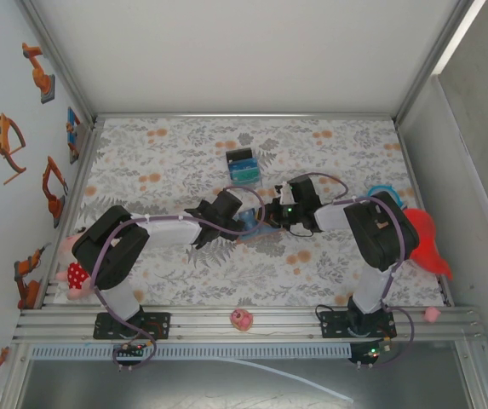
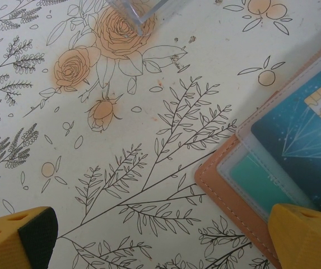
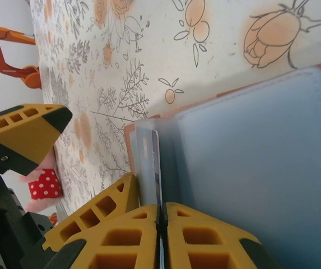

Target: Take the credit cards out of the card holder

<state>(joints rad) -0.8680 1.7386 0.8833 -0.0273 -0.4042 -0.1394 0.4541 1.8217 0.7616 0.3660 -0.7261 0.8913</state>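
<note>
Top external view: on a table covered with a floral cloth (image 1: 167,162), the two arms reached inward and met near the middle. The left gripper (image 1: 245,220) and right gripper (image 1: 271,220) sat close together over the tan-brown card holder (image 1: 261,234). A small black box (image 1: 244,166) with blue and teal contents lay just beyond them. A stuffed toy (image 1: 75,273) with red polka dots lay at the table's left edge.

Left wrist view: the left gripper (image 2: 163,230) was spread wide and held nothing. One yellow finger was over bare cloth and the other sat over the card holder's (image 2: 227,190) stitched tan edge. The holder lay open at the right. A dark blue credit card (image 2: 306,129) with a gold chip showed through a clear sleeve, and a teal card (image 2: 250,174) lay under it. A clear plastic corner (image 2: 138,11) showed at the top.

Right wrist view: the right gripper (image 3: 160,216) had its two yellow fingers pressed together. The thin pale edge of a credit card (image 3: 156,162), seen edge-on, ran between them. Whether a clear sleeve was pinched with it could not be told. The card holder's blue-grey lining (image 3: 250,168) spread to the right. To the left were the left gripper's fingers (image 3: 26,131), set apart, and the toy (image 3: 42,185) beyond them.
</note>
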